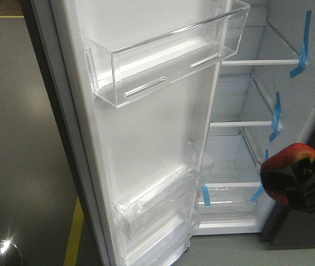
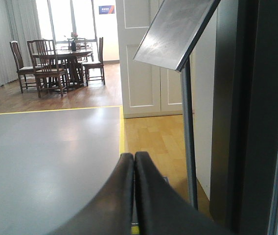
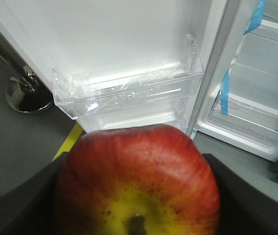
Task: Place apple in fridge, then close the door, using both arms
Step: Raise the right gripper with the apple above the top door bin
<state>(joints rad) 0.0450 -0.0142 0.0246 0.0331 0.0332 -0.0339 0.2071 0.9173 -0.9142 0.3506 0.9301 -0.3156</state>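
A glossy red apple (image 3: 139,166), streaked with yellow around its small brown stem dimple and speckled with dark dots, sits clamped in my right gripper (image 1: 293,180), whose black fingers (image 3: 16,205) press on its left and right sides. I hold it at the right of the scene, in front of the tall open fridge (image 1: 240,155) and outside its white interior, about level with the lower shelves. The narrow white-lined door (image 1: 146,138) stands swung wide on the left, carrying a clear plastic upper bin (image 1: 163,61) and crinkled clear lower bins (image 1: 163,205). Blue tape strips (image 1: 304,44) mark the ends of the white shelves on the far right wall. My left gripper (image 2: 133,196) is closed on nothing, its two dark fingers pressed flat together above grey floor edged by a yellow line (image 2: 121,132), beside a slanted silver pole (image 2: 188,147). The fingers hide the apple's flanks, and its underside cannot be seen. My right arm is cut off by the frame edge, as is the fridge's top. Of the door's dark outside, only a thin sliver shows at the left. A chrome round base (image 3: 26,95) on the floor is partly cropped.
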